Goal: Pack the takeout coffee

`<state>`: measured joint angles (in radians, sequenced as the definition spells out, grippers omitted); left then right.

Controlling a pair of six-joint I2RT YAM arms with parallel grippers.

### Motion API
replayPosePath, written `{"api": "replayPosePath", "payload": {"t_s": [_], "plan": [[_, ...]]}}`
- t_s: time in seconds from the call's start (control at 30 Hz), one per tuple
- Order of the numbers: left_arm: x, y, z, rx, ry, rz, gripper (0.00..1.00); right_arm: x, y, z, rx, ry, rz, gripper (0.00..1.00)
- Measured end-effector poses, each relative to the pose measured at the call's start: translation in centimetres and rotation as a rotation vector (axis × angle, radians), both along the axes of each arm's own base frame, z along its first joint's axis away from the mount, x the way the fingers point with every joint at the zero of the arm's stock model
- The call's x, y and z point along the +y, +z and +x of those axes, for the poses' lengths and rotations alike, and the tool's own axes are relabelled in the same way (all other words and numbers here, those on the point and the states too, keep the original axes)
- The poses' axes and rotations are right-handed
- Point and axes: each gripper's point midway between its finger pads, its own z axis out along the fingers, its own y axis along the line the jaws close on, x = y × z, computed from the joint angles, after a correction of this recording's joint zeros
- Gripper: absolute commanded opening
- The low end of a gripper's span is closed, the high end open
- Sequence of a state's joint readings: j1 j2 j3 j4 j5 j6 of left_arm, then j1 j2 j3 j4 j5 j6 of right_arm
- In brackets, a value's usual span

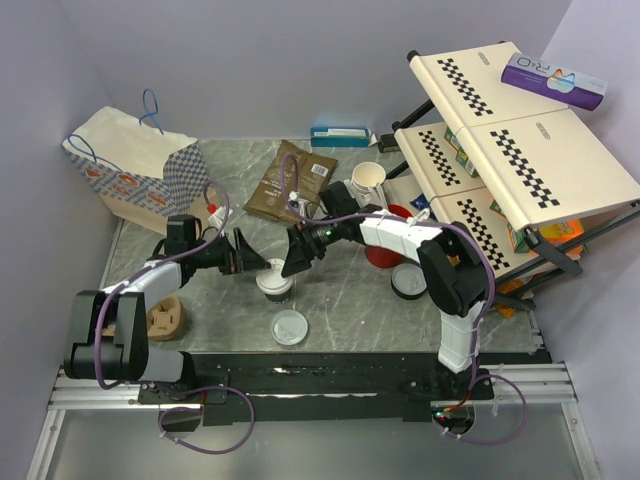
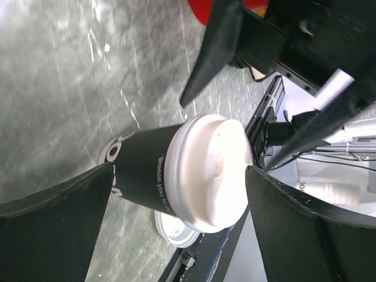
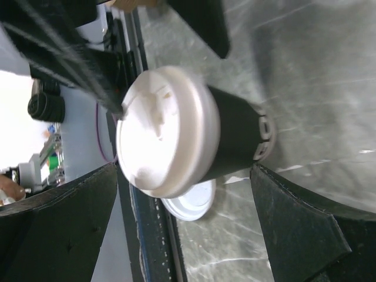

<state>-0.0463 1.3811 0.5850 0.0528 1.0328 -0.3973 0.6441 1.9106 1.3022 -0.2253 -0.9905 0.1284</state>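
The takeout coffee (image 1: 275, 284) is a black paper cup with a round white lid, standing upright at the table's front centre. My left gripper (image 1: 256, 263) is open just left of it. My right gripper (image 1: 298, 262) is open just right of it, and the two point at each other over the cup. In the left wrist view the cup (image 2: 144, 176) shows between that gripper's (image 2: 179, 170) spread fingers, not squeezed. In the right wrist view the cup (image 3: 235, 138) likewise lies between the right gripper's (image 3: 185, 167) wide fingers.
A loose white lid (image 1: 289, 327) lies just in front of the cup. A paper bag (image 1: 135, 170) stands at the back left and a cardboard carrier (image 1: 165, 318) at the front left. A brown pouch (image 1: 290, 185), cream cups (image 1: 367, 180), a red cup (image 1: 385, 250) and a folding rack (image 1: 520, 150) fill the back and right.
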Motion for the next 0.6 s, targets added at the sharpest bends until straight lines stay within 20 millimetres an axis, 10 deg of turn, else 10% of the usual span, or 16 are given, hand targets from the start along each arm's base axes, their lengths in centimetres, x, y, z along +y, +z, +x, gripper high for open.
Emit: {"api": "replayPosePath", "payload": {"t_s": [0.6], "plan": [[0.9, -0.4, 1.6, 0.059, 0.077, 0.013, 0.99, -0.5, -2.1, 1.8, 0.139, -0.049, -0.015, 1.0]]}}
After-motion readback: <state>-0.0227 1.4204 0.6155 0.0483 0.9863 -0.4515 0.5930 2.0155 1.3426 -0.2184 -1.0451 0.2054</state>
